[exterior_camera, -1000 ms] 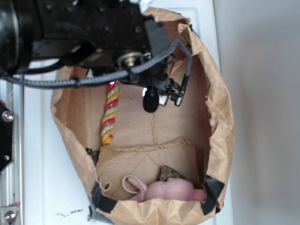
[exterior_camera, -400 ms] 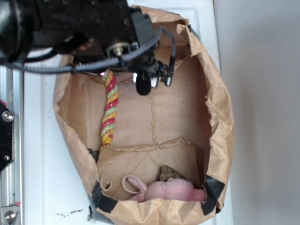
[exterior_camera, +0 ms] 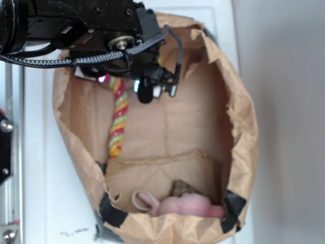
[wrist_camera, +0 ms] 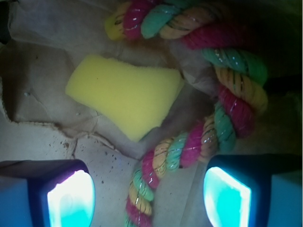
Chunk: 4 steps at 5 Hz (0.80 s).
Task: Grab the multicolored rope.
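1. Brown paper bag (exterior_camera: 238, 127) lies open on a white surface (exterior_camera: 45, 168), with black tape patches at its lower corners.
2. Multicolored rope (exterior_camera: 118, 122) lies inside the bag along its left wall, red, yellow and light-green strands twisted together; its upper end is hidden under the black arm (exterior_camera: 71, 25).
3. Gripper (exterior_camera: 156, 87) hangs over the upper part of the bag, over the rope's upper stretch, with a finger on either side of it.
4. Wrist view: the rope (wrist_camera: 222, 104) curves in an arc from top left, round the right side, down to bottom centre.
5. Yellow sponge block (wrist_camera: 125, 97) lies flat on the bag floor inside that arc, near the rope; whether they touch I cannot tell.
6. Gripper (wrist_camera: 149, 198) jaws stand spread, nothing clamped; the two fingers (wrist_camera: 71, 201) glow cyan at bottom left and bottom right.
7. Lower tail of the rope sits between the two fingers, closer to the middle, touching neither.
8. Pink plush toy (exterior_camera: 177, 206) lies at the bag's bottom end, well apart from the rope.
9. Small brown lump (exterior_camera: 184, 188) sits just above the plush; what it is I cannot tell.
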### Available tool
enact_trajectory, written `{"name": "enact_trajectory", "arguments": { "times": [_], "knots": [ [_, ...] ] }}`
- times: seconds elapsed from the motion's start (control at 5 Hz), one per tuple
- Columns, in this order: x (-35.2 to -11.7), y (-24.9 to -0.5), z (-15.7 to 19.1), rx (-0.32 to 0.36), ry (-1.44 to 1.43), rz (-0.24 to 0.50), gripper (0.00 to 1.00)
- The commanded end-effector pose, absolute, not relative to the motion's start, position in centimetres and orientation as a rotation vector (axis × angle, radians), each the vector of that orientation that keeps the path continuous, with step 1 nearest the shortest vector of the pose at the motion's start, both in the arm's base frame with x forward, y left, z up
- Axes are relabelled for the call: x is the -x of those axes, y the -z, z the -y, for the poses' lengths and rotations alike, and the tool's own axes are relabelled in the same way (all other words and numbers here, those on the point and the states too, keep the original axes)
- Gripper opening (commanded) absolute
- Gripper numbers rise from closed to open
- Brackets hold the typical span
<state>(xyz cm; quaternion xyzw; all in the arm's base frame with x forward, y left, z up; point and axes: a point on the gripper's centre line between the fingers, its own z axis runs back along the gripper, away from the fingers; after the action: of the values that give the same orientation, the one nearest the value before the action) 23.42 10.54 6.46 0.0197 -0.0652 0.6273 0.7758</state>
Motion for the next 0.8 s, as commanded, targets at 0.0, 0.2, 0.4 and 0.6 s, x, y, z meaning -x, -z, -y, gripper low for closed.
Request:
{"name": "enact_trajectory", "arguments": {
  "times": [0.0, 0.2, 0.4, 0.6],
  "knots": [
    [-22.33, -6.44, -11.7, -0.114, -1.332, 0.201, 1.0],
    [-22.01, -6.66, -11.81, -0.121, -1.329, 0.206, 1.0],
    [-21.51, -6.67, -12.58, -0.168, -1.371, 0.189, 1.0],
    [-21.53, -6.28, -11.99, -0.275, -1.338, 0.094, 1.0]
  ]
}}
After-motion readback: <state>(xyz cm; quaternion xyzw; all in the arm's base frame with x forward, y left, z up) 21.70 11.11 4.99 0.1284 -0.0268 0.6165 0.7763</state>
